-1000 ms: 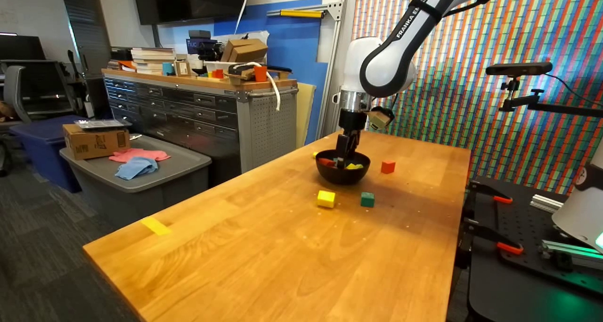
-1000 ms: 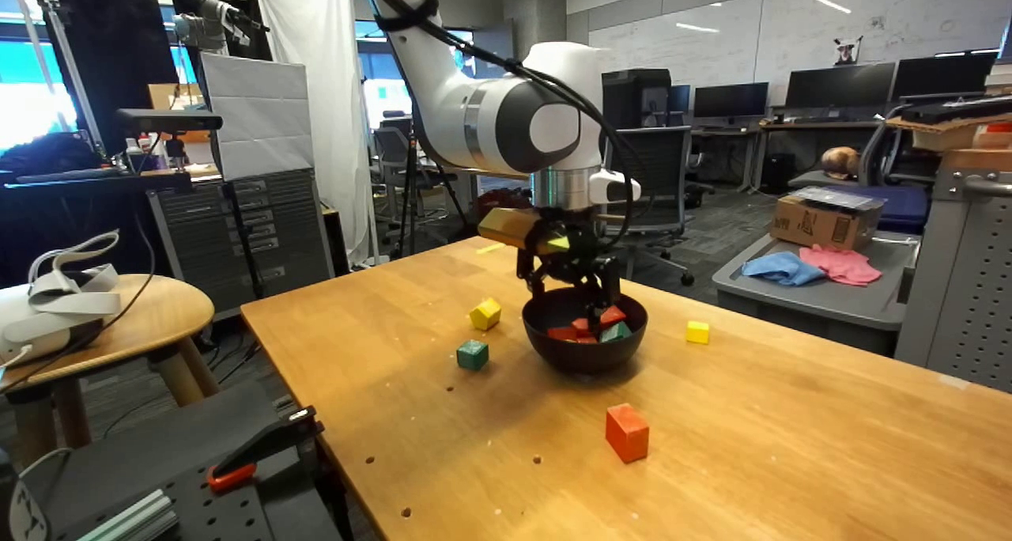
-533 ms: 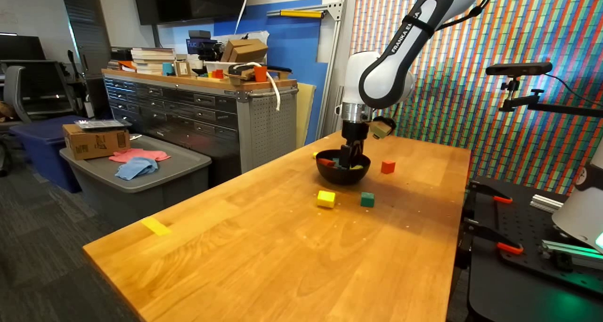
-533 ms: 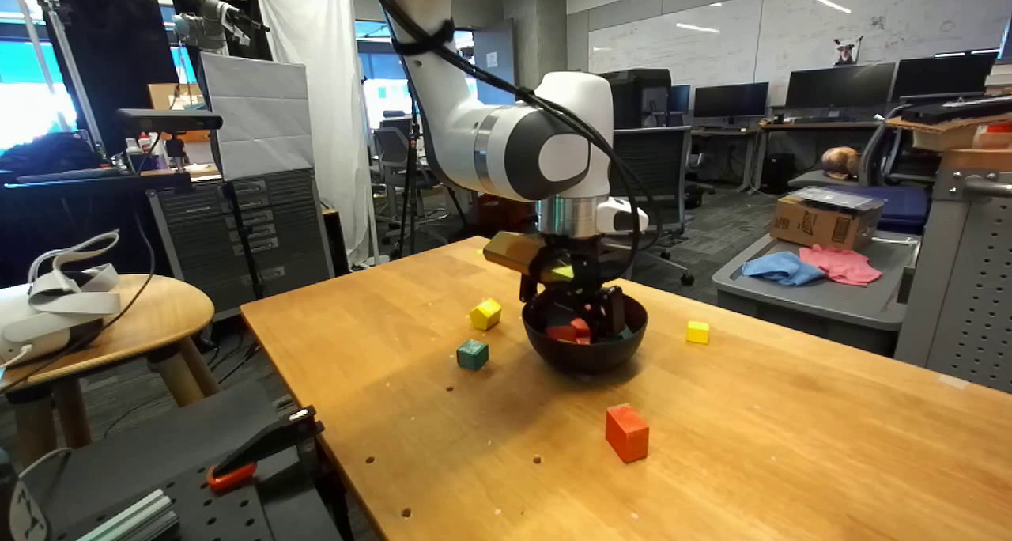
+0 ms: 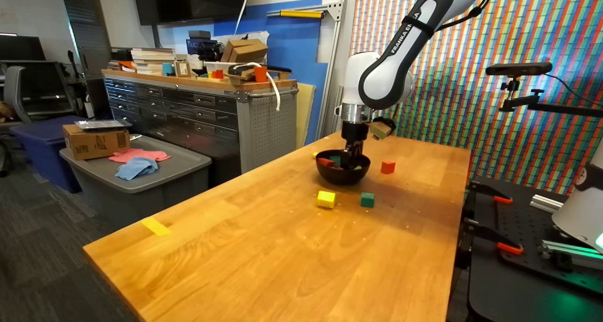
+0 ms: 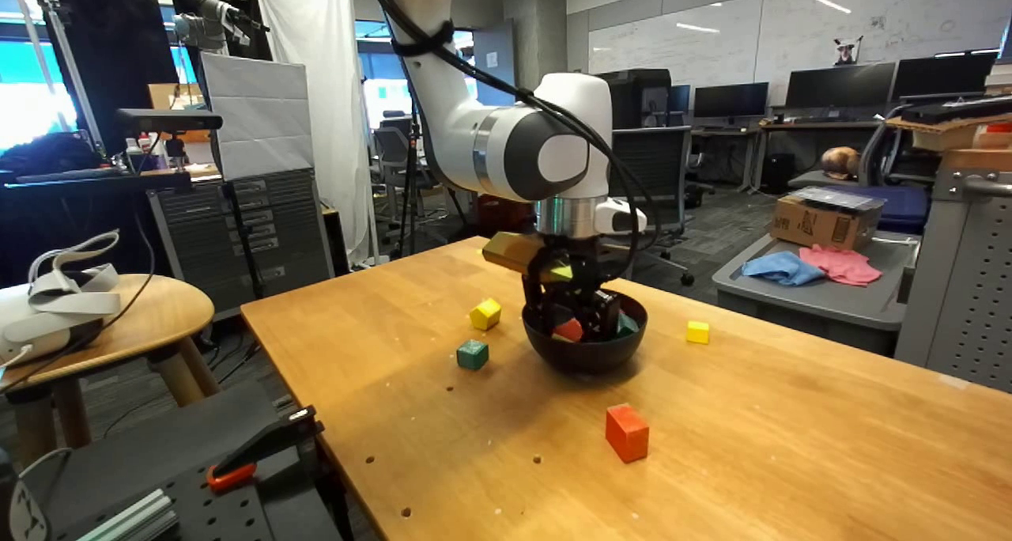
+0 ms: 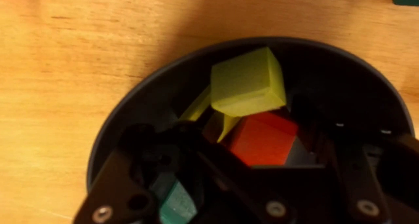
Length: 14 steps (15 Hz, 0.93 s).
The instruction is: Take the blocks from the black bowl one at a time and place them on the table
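Inside the black bowl [image 6: 585, 359] my gripper [image 6: 571, 323] points straight down, its fingers below the rim. Between them in the wrist view is a red block [image 7: 265, 139]. Dark fingers hide its lower part, and a small gap shows at its right side. Whether they press on it cannot be made out. A yellow block [image 7: 244, 80] lies against the red one, with more yellow underneath. Off to the left finger's side is a green block [image 7: 180, 206]. On the table [image 6: 791, 446] rest a yellow block [image 6: 485, 314], a green block [image 6: 472, 355], a red block [image 6: 627, 433] and another yellow block [image 6: 697, 332].
A flat yellow tape strip [image 5: 155, 226] is stuck near one table edge. Beside the table stand a grey lidded bin [image 5: 141, 171] with cloths, a drawer workbench [image 5: 198, 110] and a black mounting plate with clamps [image 6: 229, 474].
My gripper has sunk deeper into the bowl, and its fingers have since drawn closer together around the red block. The blocks on the table stayed in place.
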{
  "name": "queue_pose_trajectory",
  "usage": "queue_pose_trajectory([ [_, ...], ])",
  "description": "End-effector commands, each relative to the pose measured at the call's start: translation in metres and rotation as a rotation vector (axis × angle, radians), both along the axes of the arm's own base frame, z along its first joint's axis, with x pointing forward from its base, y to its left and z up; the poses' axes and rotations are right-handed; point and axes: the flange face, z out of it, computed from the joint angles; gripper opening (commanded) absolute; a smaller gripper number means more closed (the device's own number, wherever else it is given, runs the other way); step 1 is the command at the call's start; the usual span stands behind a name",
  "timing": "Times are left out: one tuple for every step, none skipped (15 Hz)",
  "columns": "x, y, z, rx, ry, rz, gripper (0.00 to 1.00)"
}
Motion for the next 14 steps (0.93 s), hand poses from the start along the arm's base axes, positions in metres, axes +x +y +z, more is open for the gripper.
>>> queue_pose_trajectory([
  [0.004,0.01,-0.001,-0.013,-0.01,0.013,0.25],
  [0.005,0.016,0.0,-0.01,-0.014,0.021,0.17],
  [0.005,0.021,0.001,-0.008,-0.017,0.031,0.16],
  [0.005,0.025,0.002,-0.008,-0.021,0.038,0.18],
  [0.006,0.029,0.006,-0.006,-0.029,0.046,0.18],
  [0.008,0.031,0.008,-0.005,-0.035,0.048,0.18],
  [0.01,0.033,0.013,-0.002,-0.044,0.048,0.18],
  [0.012,0.034,0.017,-0.003,-0.053,0.051,0.18],
  [0.014,0.035,0.024,-0.005,-0.069,0.055,0.18],
  [0.017,0.036,0.03,-0.004,-0.085,0.056,0.18],
  [0.02,0.036,0.041,-0.005,-0.108,0.06,0.18],
  [0.023,0.037,0.05,-0.002,-0.129,0.062,0.18],
  [0.026,0.036,0.062,-0.001,-0.154,0.061,0.18],
  [0.028,0.035,0.071,-0.001,-0.177,0.06,0.18],
])
